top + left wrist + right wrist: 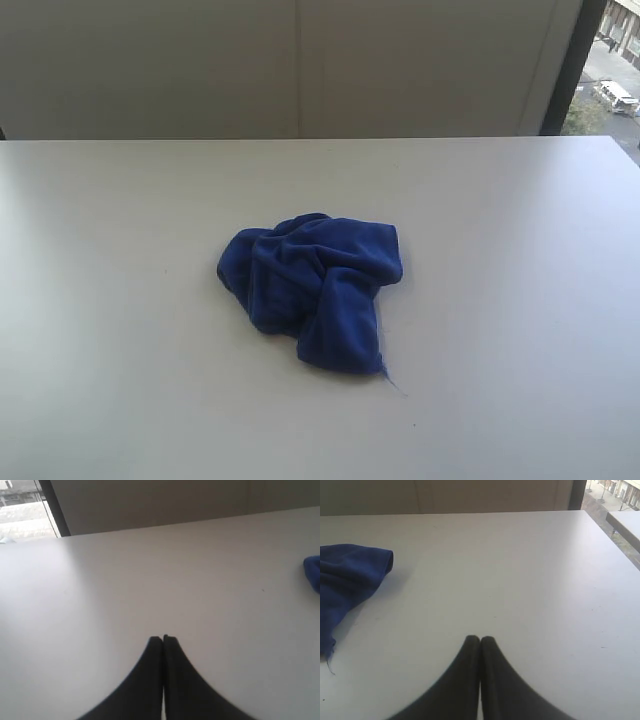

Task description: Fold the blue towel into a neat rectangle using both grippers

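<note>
The blue towel (312, 290) lies crumpled in a heap near the middle of the white table (120, 300), a loose thread trailing from its near corner. Neither arm shows in the exterior view. In the left wrist view my left gripper (163, 639) is shut with nothing between its tips, over bare table, and only an edge of the blue towel (312, 572) shows far off to one side. In the right wrist view my right gripper (480, 639) is also shut and empty, and the blue towel (350, 577) lies well apart from it.
The table's far edge (300, 140) meets a grey wall (300, 60). A dark window frame (570, 60) with a street outside stands at the back right.
</note>
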You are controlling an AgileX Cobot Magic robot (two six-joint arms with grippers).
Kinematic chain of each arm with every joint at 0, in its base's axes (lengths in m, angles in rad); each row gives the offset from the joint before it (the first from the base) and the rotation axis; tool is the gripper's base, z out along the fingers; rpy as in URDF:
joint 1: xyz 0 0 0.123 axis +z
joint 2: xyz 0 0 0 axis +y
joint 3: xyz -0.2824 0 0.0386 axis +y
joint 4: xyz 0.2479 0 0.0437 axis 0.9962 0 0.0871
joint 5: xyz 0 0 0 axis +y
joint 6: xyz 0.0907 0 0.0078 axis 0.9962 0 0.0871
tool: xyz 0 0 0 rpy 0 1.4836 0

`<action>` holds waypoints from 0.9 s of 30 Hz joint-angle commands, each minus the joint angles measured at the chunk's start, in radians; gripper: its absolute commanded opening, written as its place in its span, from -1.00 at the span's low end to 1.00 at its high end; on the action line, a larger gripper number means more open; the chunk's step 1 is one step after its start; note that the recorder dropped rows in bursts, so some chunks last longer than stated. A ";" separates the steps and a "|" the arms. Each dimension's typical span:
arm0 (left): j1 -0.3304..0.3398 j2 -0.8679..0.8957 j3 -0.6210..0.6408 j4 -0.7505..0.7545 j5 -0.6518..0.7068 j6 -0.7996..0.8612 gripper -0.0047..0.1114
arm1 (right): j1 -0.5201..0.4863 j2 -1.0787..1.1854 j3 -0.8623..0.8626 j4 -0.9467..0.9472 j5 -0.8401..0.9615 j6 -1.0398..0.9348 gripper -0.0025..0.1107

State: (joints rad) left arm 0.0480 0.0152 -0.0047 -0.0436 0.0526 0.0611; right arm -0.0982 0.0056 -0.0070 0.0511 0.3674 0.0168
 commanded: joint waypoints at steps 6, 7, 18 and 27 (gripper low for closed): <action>-0.004 -0.004 0.005 -0.005 -0.281 -0.003 -0.92 | 0.004 -0.006 0.007 -0.002 -0.010 0.004 -0.96; -0.004 -0.004 0.005 -0.005 -0.330 -0.003 -0.92 | 0.004 -0.006 0.007 -0.002 -0.010 0.004 -0.96; -0.004 -0.004 -0.023 0.063 -0.481 -0.092 -0.92 | 0.004 -0.006 0.007 -0.002 -0.010 0.004 -0.96; -0.004 0.019 -0.319 0.100 -0.180 -0.260 -0.92 | 0.004 -0.006 0.007 -0.002 -0.010 0.004 -0.96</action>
State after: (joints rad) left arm 0.0480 0.0157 -0.2459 0.0510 -0.2226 -0.1294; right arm -0.0982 0.0056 -0.0070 0.0511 0.3674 0.0184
